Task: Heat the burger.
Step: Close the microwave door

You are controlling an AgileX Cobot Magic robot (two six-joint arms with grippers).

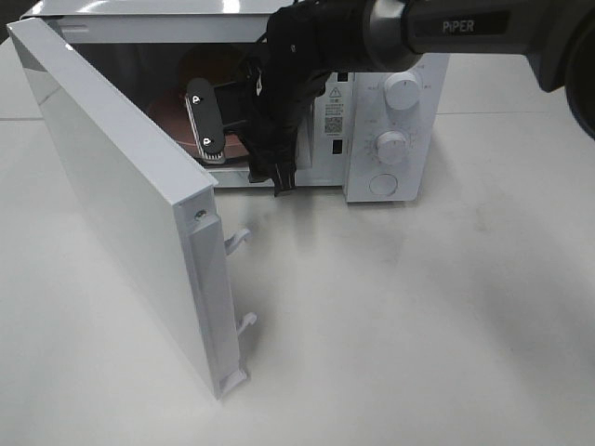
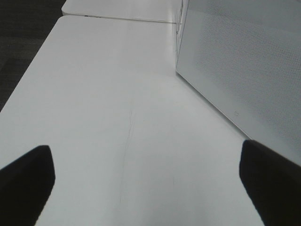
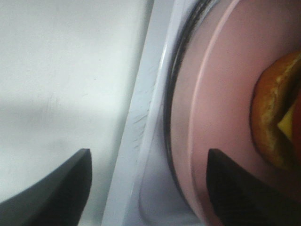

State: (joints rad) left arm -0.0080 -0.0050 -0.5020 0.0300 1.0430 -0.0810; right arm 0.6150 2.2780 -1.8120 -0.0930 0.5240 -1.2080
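Note:
The burger, golden-brown bun with a bit of yellow and red, lies on a round pink plate inside the microwave; only its edge shows in the right wrist view. In the high view it is hidden behind my right arm. My right gripper reaches in through the microwave's opening, open, its dark fingers apart on either side of the plate's rim and the white sill, holding nothing. My left gripper is open over bare table beside the microwave's perforated door.
The white microwave stands at the back with two dials on its panel. Its door is swung wide toward the front left, latch hooks sticking out. White table lies in front.

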